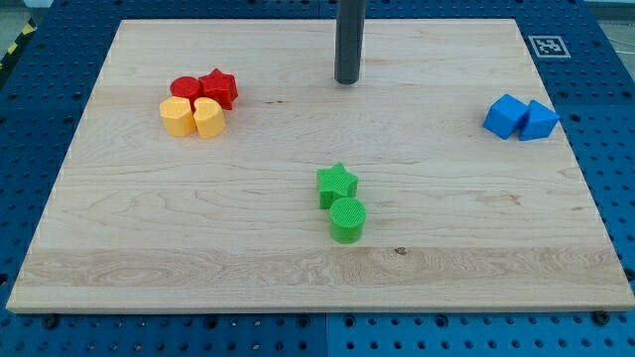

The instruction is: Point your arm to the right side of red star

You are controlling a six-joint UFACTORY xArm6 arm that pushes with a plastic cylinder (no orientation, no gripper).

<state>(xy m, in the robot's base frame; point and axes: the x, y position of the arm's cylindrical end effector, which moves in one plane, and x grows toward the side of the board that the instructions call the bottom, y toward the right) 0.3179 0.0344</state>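
Observation:
The red star (219, 87) sits at the upper left of the wooden board (149, 238), touching a red round block (185, 88) on its left. My tip (346, 81) is the lower end of the dark rod coming down from the view's top. It rests on the board well to the right of the red star, about level with it, with bare wood between them.
Two yellow blocks (178, 116) (207, 117) sit just below the red ones. A green star (336, 183) and a green cylinder (347, 219) stand near the middle. Two blue blocks (506, 115) (539, 120) lie at the right edge.

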